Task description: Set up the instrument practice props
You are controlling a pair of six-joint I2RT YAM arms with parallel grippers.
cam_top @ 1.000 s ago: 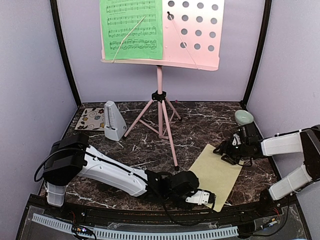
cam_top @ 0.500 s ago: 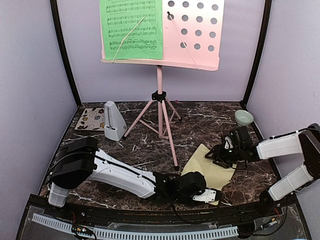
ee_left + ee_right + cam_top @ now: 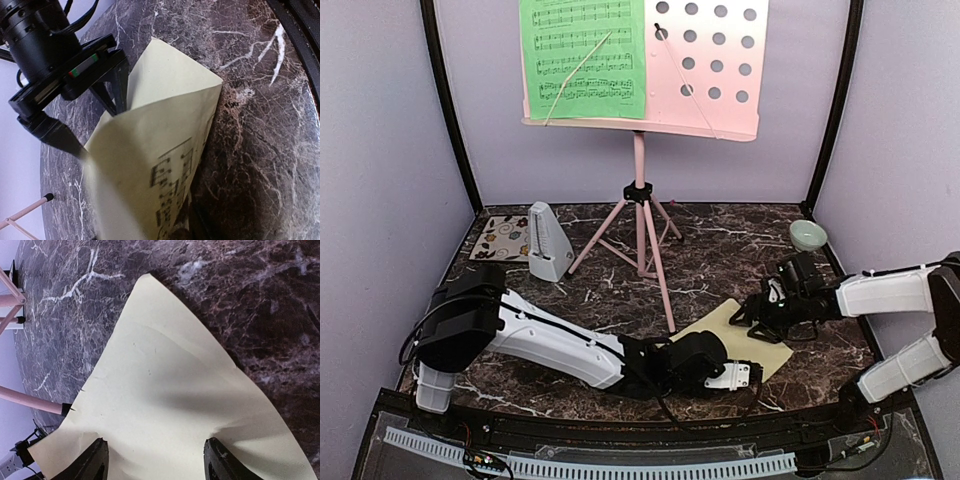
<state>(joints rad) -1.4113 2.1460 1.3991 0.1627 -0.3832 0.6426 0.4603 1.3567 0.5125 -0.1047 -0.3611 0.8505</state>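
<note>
while the pale-yellow sheet-music page lies curled on the dark marble table between both arms, i want the lift slow, or it creases. left gripper sits low at the near edge, jaws still closing on the page's corner, forearm almost flat. right gripper reaches in sideways, jaws wide over the far edge, gripping nothing. target, i judge: bare half of the pink hole-dotted music stand desk, beside the green page.

We see the pale-yellow page curled up off the marble tabletop, the right hand at its far edge.
</note>
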